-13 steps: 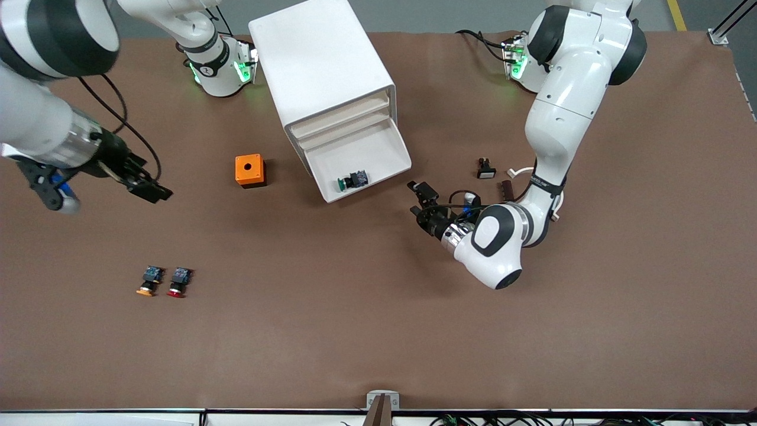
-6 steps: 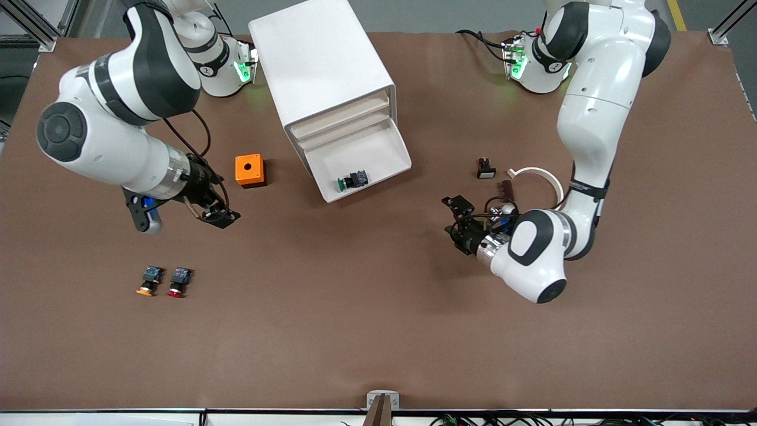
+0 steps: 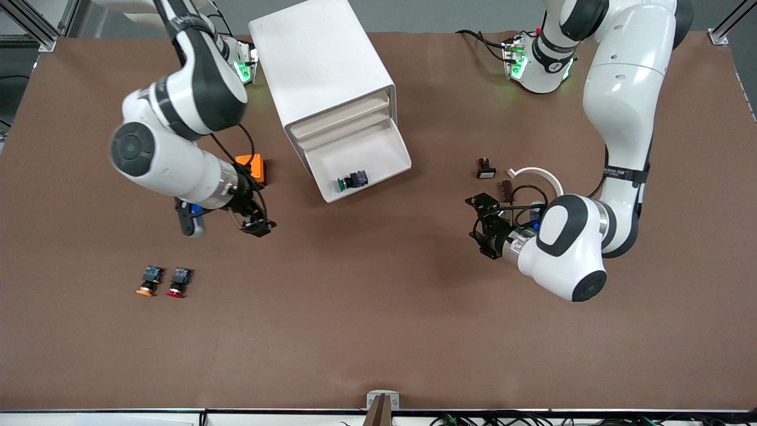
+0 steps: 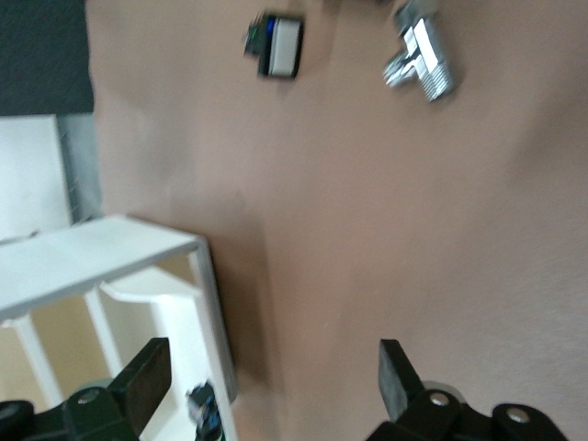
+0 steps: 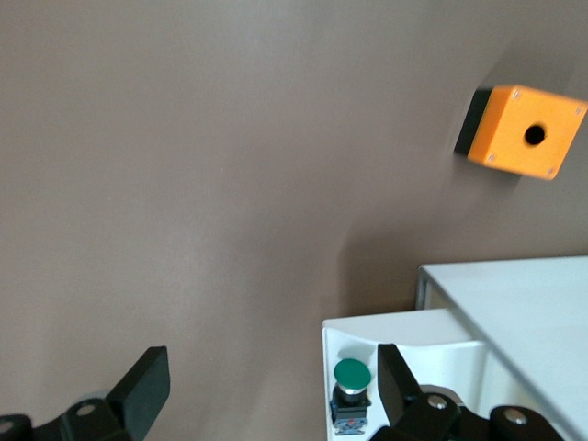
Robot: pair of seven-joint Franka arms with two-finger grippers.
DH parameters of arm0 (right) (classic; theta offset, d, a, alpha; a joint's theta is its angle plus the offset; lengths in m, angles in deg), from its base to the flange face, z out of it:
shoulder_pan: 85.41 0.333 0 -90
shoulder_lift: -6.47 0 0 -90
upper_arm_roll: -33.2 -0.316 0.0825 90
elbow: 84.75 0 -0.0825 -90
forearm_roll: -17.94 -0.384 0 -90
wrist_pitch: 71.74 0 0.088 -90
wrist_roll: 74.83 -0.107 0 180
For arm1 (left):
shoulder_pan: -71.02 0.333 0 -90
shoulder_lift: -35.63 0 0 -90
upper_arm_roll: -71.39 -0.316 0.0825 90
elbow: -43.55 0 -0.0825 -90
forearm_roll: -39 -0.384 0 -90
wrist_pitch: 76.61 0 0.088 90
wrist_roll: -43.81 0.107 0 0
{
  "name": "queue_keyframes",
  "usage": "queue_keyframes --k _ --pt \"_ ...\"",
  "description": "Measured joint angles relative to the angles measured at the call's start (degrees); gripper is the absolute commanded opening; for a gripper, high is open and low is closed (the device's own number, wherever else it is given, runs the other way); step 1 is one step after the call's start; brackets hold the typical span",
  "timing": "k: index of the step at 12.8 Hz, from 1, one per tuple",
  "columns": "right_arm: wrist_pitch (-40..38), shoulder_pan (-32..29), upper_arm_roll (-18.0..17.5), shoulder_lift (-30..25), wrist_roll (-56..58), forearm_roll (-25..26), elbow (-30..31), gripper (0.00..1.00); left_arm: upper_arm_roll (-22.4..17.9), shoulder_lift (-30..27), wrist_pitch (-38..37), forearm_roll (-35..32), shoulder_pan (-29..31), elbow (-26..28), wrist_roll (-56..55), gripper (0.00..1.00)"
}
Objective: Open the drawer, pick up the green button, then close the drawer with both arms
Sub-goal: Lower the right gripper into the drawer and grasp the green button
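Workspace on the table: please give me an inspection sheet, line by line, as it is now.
Surface: brown table, bare near the front camera.
Job's things: bottom drawer of the white cabinet pulled open; green button lies inside.
Clutter: orange box beside the cabinet; orange-capped button and red-capped button side by side; small black switch; white ring.
Grippers: left end effector open, empty; right end effector open, empty, over the table.
Cables: black leads at both wrists.
Surroundings: grey floor and metal frame posts beyond the table.
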Motion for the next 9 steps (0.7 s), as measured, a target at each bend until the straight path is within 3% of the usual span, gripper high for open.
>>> queue_keyframes --k 3,9 --pt "2.8 4.9 -0.1 2.7 -4.7 -0.3 0.5 1.0 0.1 -1.5 0.0 -5.5 -0.5 0.0 2.3 0.99" --pt "12.0 14.2 -0.1 3.5 -10.0 -0.4 7.0 1.0 -0.1 -6.5 0.0 -10.3 -0.3 -0.1 12.7 0.99"
